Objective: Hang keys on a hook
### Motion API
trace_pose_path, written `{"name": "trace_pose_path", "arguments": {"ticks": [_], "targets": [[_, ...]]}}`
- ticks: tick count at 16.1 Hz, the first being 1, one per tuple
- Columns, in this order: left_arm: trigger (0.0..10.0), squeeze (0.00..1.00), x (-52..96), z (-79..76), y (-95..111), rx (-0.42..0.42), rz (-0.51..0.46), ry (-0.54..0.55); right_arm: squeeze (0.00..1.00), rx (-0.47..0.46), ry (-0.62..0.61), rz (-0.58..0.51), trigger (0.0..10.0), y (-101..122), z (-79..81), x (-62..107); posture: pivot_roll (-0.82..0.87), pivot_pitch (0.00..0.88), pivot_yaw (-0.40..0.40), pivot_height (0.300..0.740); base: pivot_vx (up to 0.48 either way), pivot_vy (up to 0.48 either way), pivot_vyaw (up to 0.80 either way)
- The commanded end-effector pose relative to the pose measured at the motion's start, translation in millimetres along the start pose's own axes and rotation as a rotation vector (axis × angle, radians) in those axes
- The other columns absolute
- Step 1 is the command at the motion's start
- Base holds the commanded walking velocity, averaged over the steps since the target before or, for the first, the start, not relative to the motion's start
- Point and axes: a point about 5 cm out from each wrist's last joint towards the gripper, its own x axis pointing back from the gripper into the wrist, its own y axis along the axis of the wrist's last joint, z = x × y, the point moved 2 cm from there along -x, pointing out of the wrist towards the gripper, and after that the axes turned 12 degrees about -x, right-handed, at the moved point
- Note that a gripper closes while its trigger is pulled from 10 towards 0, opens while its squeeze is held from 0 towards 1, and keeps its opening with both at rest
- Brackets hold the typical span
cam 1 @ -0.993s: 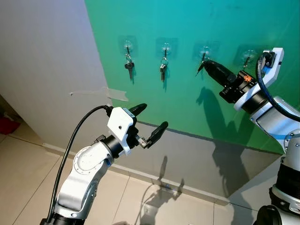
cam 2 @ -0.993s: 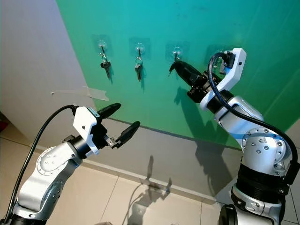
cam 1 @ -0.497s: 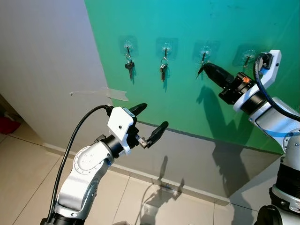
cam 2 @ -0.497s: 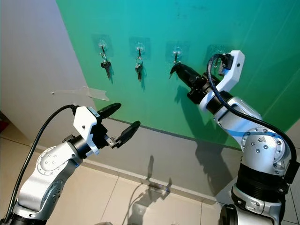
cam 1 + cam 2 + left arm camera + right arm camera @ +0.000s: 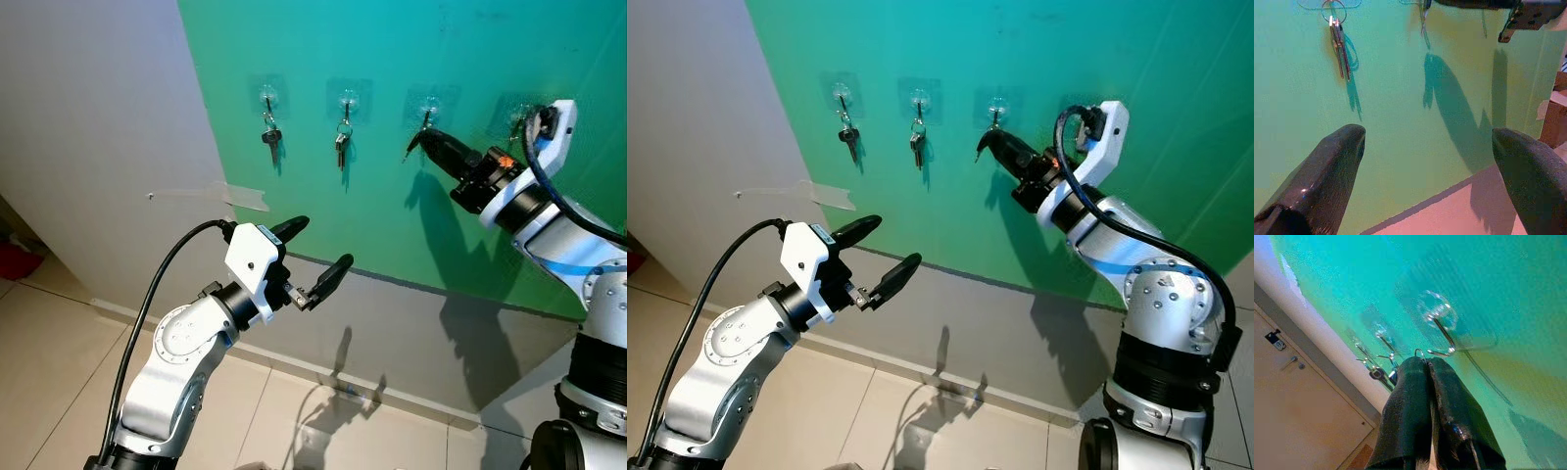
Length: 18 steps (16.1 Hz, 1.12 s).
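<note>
Four clear hooks line a green wall. Key sets hang on the first hook (image 5: 267, 101) and the second hook (image 5: 345, 103). My right gripper (image 5: 428, 138) is raised to the third hook (image 5: 427, 106), just below it, and is shut on a key ring (image 5: 1420, 352). The ring pokes out at the fingertips close under the metal hook (image 5: 1442, 340), and a key (image 5: 412, 149) dangles from the tip. The fourth hook (image 5: 517, 117) sits behind my right wrist. My left gripper (image 5: 320, 245) is held open lower down, away from the wall, with nothing in it.
A grey wall with a strip of tape (image 5: 235, 194) adjoins the green panel on the left. Below the panel runs a grey band, then a tiled floor (image 5: 294, 421). A cardboard box (image 5: 1555, 115) stands at the right.
My right gripper has shifted a little left and closer to the third hook with the keys. The left arm has not moved.
</note>
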Motion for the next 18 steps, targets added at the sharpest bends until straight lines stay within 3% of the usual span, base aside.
{"name": "trace_pose_path", "arguments": {"ticks": [1, 11, 18], "targets": [[10.0, 0.00, -1.8, -1.8, 5.3, -0.015, -0.013, -0.018, 0.00, 0.003, 0.012, -0.013, 10.0, 3.9, 4.7, -3.3, -0.03, 0.000, 0.054, 0.740, 0.000, 0.000, 0.00], [10.0, 0.00, -1.5, -2.4, 5.2, -0.012, -0.011, -0.019, 0.00, -0.042, -0.069, -0.049, 10.0, 12.1, -8.7, -8.5, -0.03, 0.000, 0.052, 0.740, 0.000, 0.000, 0.00], [10.0, 0.00, -0.7, -2.5, 5.3, -0.011, -0.009, -0.020, 0.00, -0.095, -0.143, -0.004, 10.0, 3.8, -19.6, -10.1, -0.03, 0.000, 0.051, 0.740, 0.000, 0.000, 0.00]]}}
